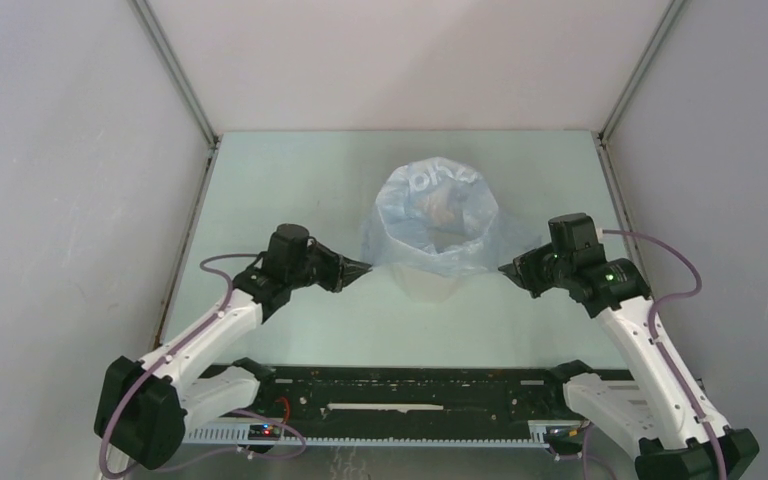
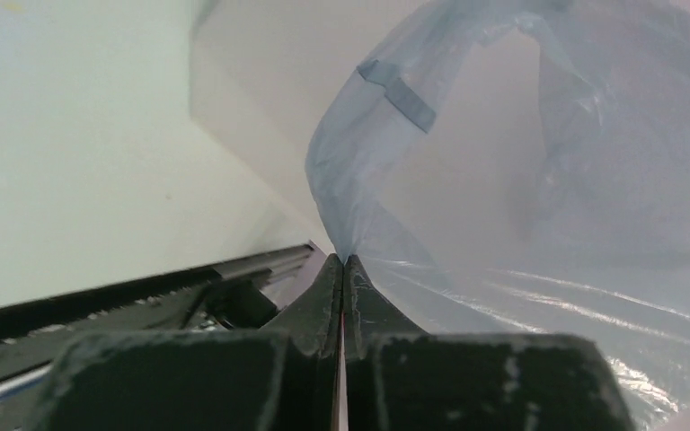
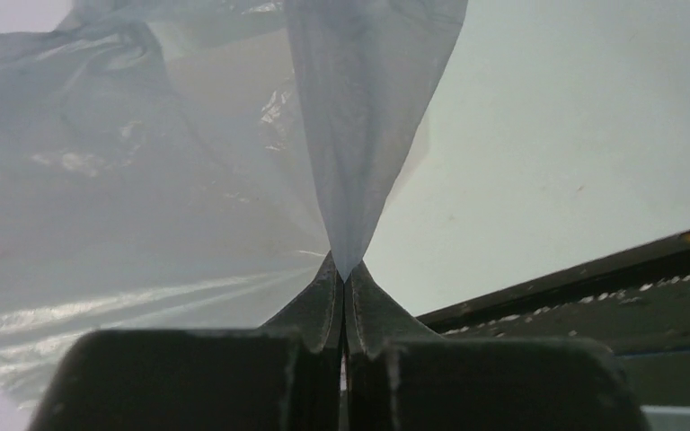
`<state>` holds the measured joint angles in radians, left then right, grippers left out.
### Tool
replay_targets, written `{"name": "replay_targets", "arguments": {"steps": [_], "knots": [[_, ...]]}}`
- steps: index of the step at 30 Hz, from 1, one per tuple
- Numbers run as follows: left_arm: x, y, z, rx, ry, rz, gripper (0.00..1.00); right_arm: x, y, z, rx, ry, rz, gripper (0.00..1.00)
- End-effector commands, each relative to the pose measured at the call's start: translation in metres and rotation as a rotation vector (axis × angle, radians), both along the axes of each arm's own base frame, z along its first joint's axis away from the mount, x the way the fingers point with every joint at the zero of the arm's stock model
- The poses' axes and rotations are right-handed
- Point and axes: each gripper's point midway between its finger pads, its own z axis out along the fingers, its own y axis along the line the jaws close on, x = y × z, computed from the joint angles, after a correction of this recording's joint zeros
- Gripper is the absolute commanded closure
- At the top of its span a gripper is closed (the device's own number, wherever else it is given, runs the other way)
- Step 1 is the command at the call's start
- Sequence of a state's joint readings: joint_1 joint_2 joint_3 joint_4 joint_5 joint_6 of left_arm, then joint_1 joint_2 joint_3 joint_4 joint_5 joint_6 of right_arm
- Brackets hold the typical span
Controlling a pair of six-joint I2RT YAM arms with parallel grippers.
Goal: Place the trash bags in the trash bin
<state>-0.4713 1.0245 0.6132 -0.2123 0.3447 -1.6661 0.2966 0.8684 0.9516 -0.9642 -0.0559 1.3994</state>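
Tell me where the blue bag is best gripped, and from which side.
Its open rim, at opposite sides, coming in from outside. The bag drapes loosely over the white bin, so only that thin edge pinches flat; the left gripper and right gripper are shut on it there.

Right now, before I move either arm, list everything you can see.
bag: one, translucent pale blue, over the bin's top, mouth open
bin: one, white, mid-table, mostly covered by the bag
table: one, pale grey-green, under everything
walls: three, white, at the left, back and right
rail: one, black, along the near edge between the arm bases
arms: two, white and black, near edge, left and right
left gripper: one, black, shut on the bag's left edge
right gripper: one, black, shut on the bag's right edge
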Motion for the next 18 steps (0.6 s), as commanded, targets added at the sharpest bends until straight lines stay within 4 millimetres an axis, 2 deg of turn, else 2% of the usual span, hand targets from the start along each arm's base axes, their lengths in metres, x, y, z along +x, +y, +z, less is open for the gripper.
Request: {"name": "replay_targets", "arguments": {"steps": [1,6,9,12,15,18], "knots": [[0.005,0.02,-0.022,0.179,-0.057,-0.046,1.0,0.019,-0.013,-0.013,-0.178,-0.088,0.134,1.0],[0.024,0.013,-0.023,0.284,-0.133,-0.177,1.0,0.042,-0.005,-0.016,-0.301,-0.204,0.344,1.0],[0.027,0.017,-0.039,0.409,-0.112,-0.284,1.0,0.05,0.0,-0.03,-0.347,-0.217,0.441,1.0],[0.028,0.012,-0.044,0.417,-0.125,-0.349,1.0,0.05,0.009,-0.047,-0.333,-0.207,0.515,1.0],[0.028,0.005,-0.047,0.392,-0.132,-0.382,1.0,0.047,0.02,-0.057,-0.296,-0.229,0.599,1.0],[0.027,-0.003,-0.046,0.374,-0.157,-0.43,1.0,0.043,0.02,-0.066,-0.299,-0.224,0.646,1.0]]}}
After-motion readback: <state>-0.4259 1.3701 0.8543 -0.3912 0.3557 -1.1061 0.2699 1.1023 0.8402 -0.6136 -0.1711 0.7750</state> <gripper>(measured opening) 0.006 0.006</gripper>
